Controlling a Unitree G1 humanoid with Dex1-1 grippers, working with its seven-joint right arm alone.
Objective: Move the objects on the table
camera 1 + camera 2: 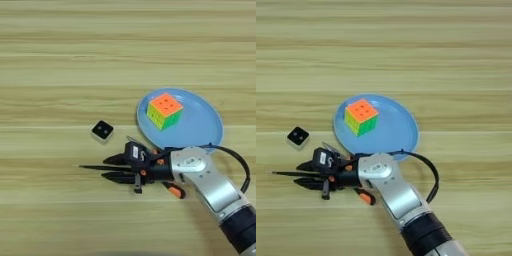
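The multicolour puzzle cube [164, 110], orange face up, rests on a blue plate [200, 131]. In front of the plate my right gripper [105, 168] lies low over the table [60, 60], pointing left. Its two black fingers [117, 160] stand a little apart, open, with a thin black rod [87, 167] running between them and sticking out to the left. An orange handle end of the pliers [175, 190] shows from under the gripper's wrist; their metal tip shows behind the gripper, which hides the rest.
A small black-and-white block [102, 130] lies just left of the plate, behind the gripper. A black cable [240, 162] loops from the silver forearm [210, 185] near the plate's front rim.
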